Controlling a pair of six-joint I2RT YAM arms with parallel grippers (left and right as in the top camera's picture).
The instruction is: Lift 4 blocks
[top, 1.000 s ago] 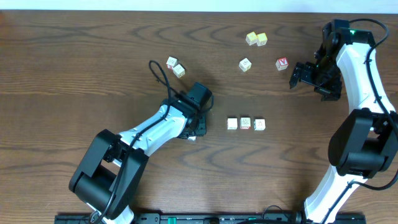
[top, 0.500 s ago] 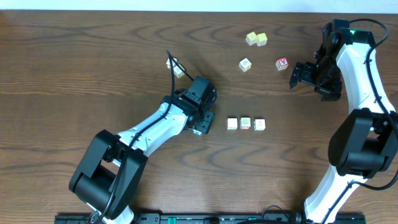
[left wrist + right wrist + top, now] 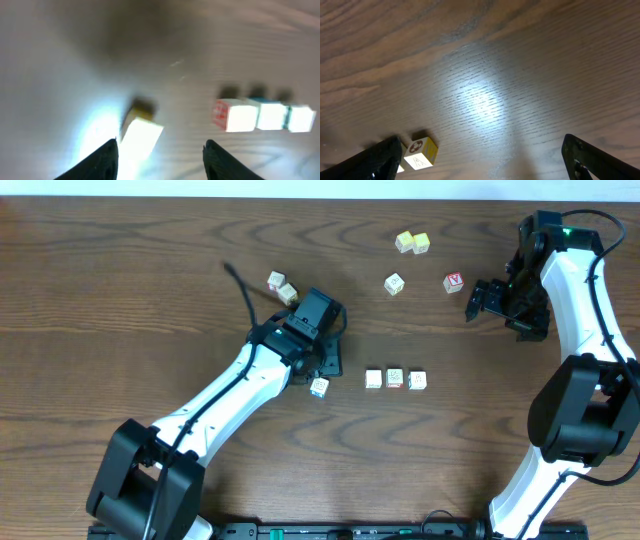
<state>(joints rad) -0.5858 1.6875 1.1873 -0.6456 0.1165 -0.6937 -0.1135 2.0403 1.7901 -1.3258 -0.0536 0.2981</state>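
lying in a close row on the table (image 3: 150, 240), three blocks (image 3: 395, 379) sit side by side with small gaps between them. the fourth block (image 3: 319, 387) sits alone on the wood on the left arm's side of the row, apart from it and turned askew. right beside it hangs the left gripper (image 3: 322, 372), jaws partly spread and gripping nothing. its badly blurred wrist view shows this block nearer one finger than the other. well apart, at the table's far side, the right gripper (image 3: 474, 300) gapes wide and empty, near a red-lettered cube (image 3: 454, 282).
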